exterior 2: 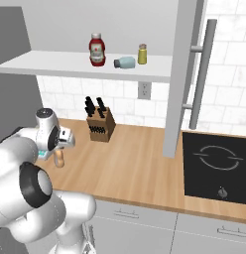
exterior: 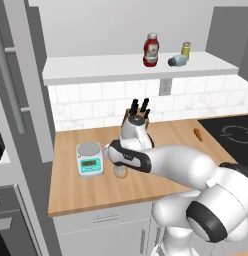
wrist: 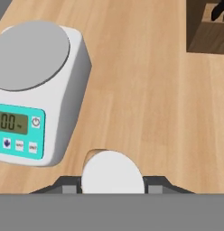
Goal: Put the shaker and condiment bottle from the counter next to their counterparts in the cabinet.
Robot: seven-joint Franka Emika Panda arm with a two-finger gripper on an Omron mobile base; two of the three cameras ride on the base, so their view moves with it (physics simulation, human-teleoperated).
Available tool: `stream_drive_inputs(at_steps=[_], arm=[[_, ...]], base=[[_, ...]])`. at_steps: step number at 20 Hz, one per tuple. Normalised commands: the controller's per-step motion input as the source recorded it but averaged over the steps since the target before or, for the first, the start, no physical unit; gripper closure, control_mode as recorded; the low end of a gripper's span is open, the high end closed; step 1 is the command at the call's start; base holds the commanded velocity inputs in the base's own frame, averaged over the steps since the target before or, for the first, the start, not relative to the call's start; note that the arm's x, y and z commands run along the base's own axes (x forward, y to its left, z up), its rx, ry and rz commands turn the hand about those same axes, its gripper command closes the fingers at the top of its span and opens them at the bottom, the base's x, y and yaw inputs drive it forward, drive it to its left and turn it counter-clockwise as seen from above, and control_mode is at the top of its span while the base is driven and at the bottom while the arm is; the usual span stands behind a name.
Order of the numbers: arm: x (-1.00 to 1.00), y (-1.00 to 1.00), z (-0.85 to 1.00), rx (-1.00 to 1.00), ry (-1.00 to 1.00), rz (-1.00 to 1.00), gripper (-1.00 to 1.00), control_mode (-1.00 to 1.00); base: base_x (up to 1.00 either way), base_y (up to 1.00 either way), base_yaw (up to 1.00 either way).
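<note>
The condiment bottle stands on the wooden counter just right of a kitchen scale. My gripper reaches down over it, and its two fingers press against the bottle's sides. From the base cameras the bottle pokes out below the hand. In the open cabinet the blue-grey shaker lies on its side. It rests between the red ketchup bottle and the yellow shaker.
A white scale with a teal display sits close to the left of the bottle. A knife block stands behind by the tiled wall. A small orange item lies near the black cooktop at the right.
</note>
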Motion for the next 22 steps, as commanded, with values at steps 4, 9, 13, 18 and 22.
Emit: stream_drive_inputs(at_steps=[4, 9, 13, 18, 22], arm=[[0.0, 0.0, 0.26, 0.0, 0.0, 0.0, 1.0, -1.0], [0.0, 0.0, 0.55, 0.0, 0.0, 0.0, 1.0, -1.0], [0.0, 0.0, 0.63, 0.0, 0.0, 0.0, 1.0, -1.0], [0.0, 0.0, 0.58, 0.0, 0.0, 0.0, 1.0, -1.0], [0.0, -0.01, 0.59, 0.0, 0.0, 0.0, 1.0, -1.0]], base=[[0.0, 0.0, 0.0], [0.0, 0.0, 0.0], [0.0, 0.0, 0.0], [0.0, 0.0, 0.0], [0.0, 0.0, 0.0]])
